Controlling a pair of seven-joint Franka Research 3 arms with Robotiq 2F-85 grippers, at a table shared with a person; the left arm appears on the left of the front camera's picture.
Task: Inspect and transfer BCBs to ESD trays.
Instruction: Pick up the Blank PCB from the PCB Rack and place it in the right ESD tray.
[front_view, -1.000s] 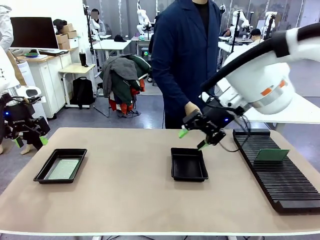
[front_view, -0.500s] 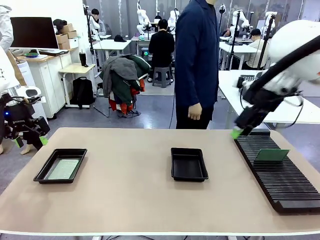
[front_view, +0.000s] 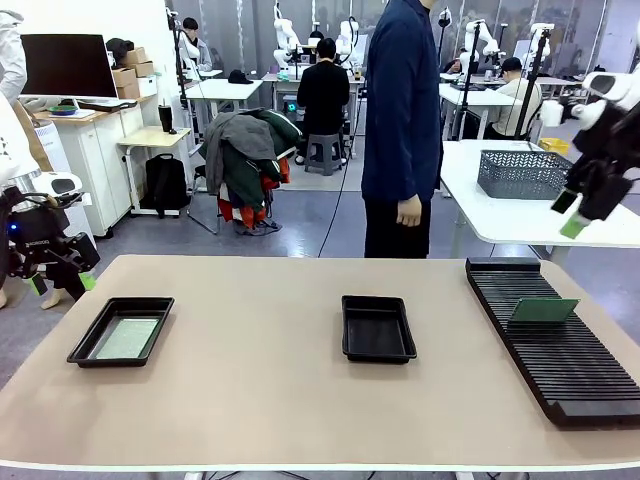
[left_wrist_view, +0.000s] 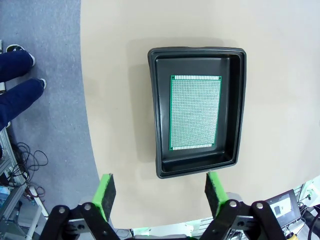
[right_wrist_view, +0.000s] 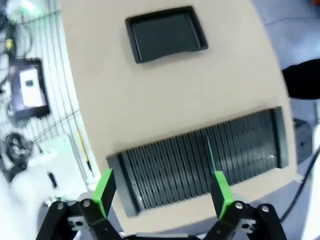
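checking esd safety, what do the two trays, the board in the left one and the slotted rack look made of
Left ESD tray and middle ESD tray: moulded black plastic by the look, faint sheen, rounded corners. BCB: green circuit-board laminate, probably fibreglass, fine grid of holes or pads. Slotted rack: black, ribbed, matte, likely plastic.

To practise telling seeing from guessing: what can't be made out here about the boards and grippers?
Rack board: its face is too small in the front view; edge-on and blurred in the right wrist view.
Tray board: underside hidden, lying flat in the left wrist view.
Right gripper: its arm is cut off by the front view's right edge.
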